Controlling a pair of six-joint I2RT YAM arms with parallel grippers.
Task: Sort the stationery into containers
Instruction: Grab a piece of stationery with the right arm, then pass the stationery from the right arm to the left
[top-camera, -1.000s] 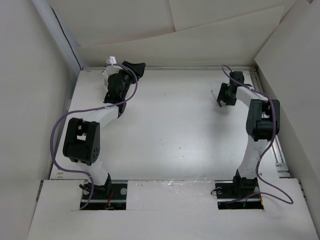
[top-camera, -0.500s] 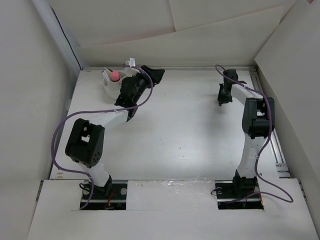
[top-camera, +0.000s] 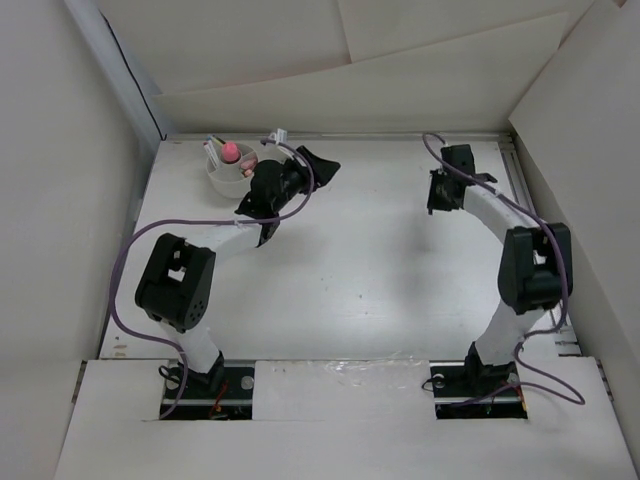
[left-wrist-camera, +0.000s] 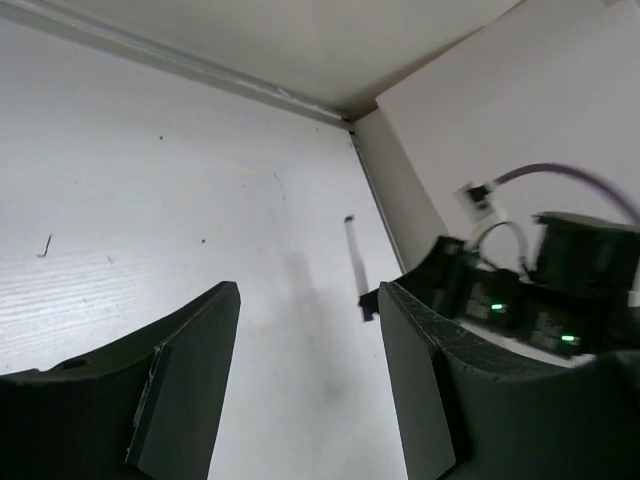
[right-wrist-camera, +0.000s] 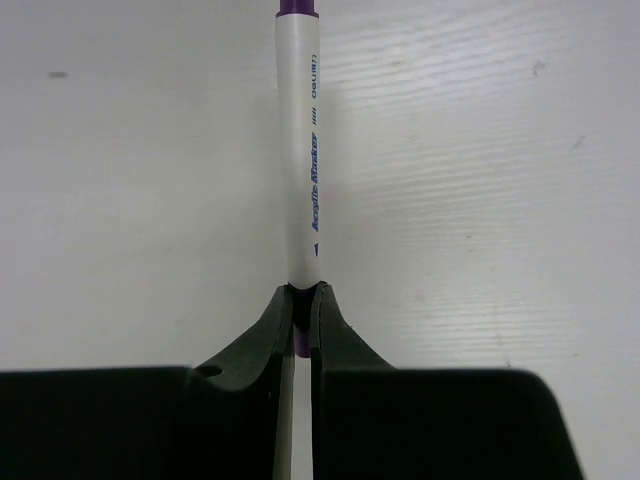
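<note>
Swinging right, the left gripper (top-camera: 312, 166) has cleared the low round white plastic cup (top-camera: 218, 181) at far left, pink-capped tube (top-camera: 229, 152) inside. Its wrist view alone shows jaws wide apart, empty. Both wrist views show the right gripper (right-wrist-camera: 303, 296), far right, pinching a white purple-ended marker (right-wrist-camera: 303, 170).

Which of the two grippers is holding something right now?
The right gripper: it is shut on a white acrylic marker with a purple end. The left gripper is open, with nothing between its jaws.
</note>
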